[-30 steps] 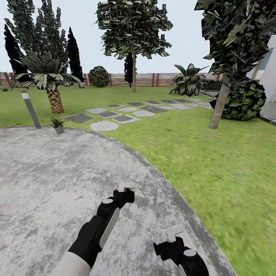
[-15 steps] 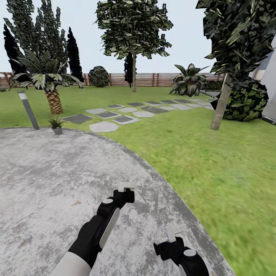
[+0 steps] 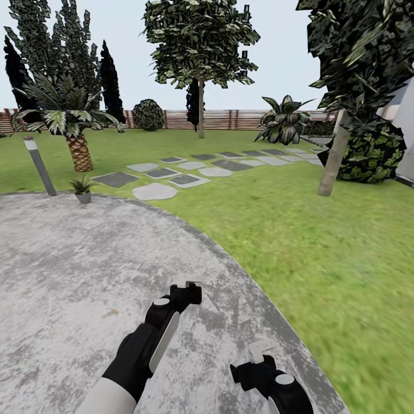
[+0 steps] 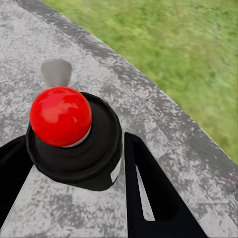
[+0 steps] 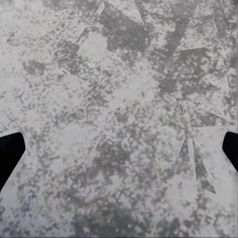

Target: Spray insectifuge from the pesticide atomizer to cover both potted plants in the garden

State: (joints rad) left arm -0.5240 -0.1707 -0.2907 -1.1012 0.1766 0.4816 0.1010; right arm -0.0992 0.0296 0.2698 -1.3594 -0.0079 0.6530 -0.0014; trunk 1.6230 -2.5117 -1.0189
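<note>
the robot is standing on the round grey patio (image 3: 69, 270) in the garden, with the lawn (image 3: 322, 241) curving around its edge. the left gripper (image 3: 188, 282) is hanging over the paving, its pale fingertips blending into the stone, so i cannot tell from the head view how wide it is standing. in the left wrist view a dark bottle with a red dot (image 4: 60, 115) on top, apparently the pesticide atomizer (image 4: 74, 144), is sitting between two black fingers (image 4: 153, 198), which seem to be gripping it; its lower body is mostly hidden beneath its top. the right gripper (image 3: 263, 349) is partly cut off; its wrist view is showing dark finger edges (image 5: 10, 153) far apart over paving. one potted plant (image 3: 83, 189) is sitting far off at the patio rim, beside a grey lamp post (image 3: 39, 165) and a palm (image 3: 77, 146).
</note>
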